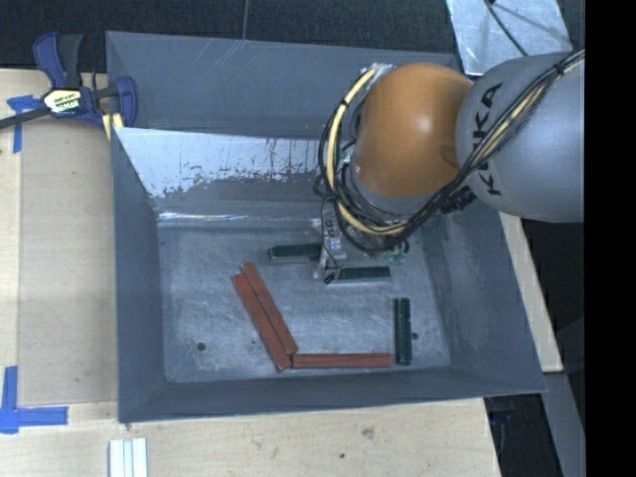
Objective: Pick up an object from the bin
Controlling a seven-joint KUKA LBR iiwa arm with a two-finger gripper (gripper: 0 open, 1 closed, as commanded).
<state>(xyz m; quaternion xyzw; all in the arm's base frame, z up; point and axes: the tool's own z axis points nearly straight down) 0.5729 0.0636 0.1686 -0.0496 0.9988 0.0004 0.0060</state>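
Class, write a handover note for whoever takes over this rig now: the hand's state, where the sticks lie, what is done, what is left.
The hand is down in the bin, towards its back, between two green sticks; open or shut cannot be told.
The left green stick and right green stick lie flat beside it, a third green stick near the view's right wall.
Two brown sticks lie side by side on a slant; another brown stick lies along the front.
Done: nothing lifted. Left: grip one stick, raise it out.
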